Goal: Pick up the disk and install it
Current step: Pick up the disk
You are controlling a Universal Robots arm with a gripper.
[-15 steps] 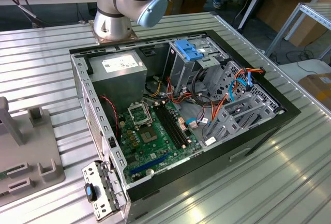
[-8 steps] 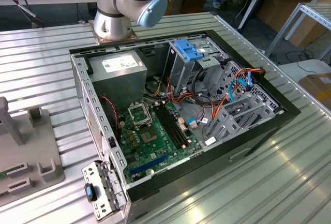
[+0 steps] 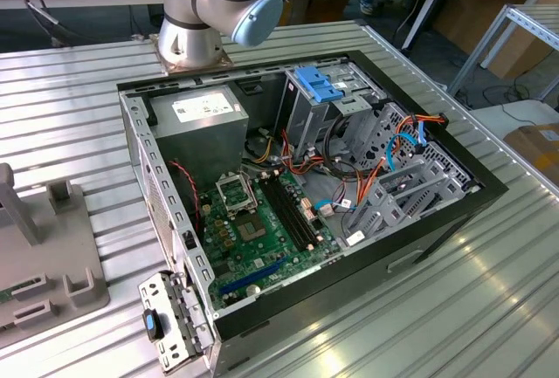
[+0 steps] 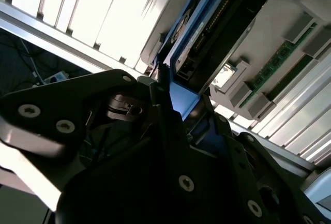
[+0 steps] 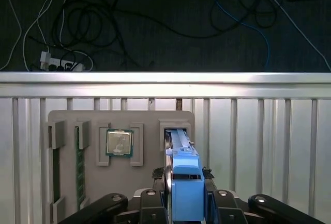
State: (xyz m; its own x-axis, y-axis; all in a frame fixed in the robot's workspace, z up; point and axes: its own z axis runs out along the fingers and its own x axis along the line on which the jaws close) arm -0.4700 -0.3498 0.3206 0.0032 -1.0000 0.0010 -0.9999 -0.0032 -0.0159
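- The end effector [image 5: 182,180] is closed on the disk [image 5: 180,146]: in the first wrist view its dark fingers [image 5: 158,180] press against the two sides of the bright blue carrier, with no gap showing.
- The disk stands on edge between them, and its far end reaches the narrow slot of a grey fixture tray [image 5: 155,118]. Whether it is clear of the slot cannot be told.
- In the second wrist view the disk [image 4: 207,32] shows from the side (dark drive body, blue frame along its edge), held above the end effector's [image 4: 181,105] black body.
- On the same tray, beside the slot, a processor chip [image 5: 119,143] lies in a square recess, and a memory stick [image 5: 80,164] sits on edge further along.
- The tray rests on a ribbed metal tabletop [image 5: 258,146].
- In the exterior view the tray [image 3: 52,256] is at the left, well apart from an open computer case [image 3: 419,247] lying on the tabletop [image 3: 437,326].
- A ribbed blue flap [image 3: 319,85] stands up inside the case, near the arm [image 3: 218,3].
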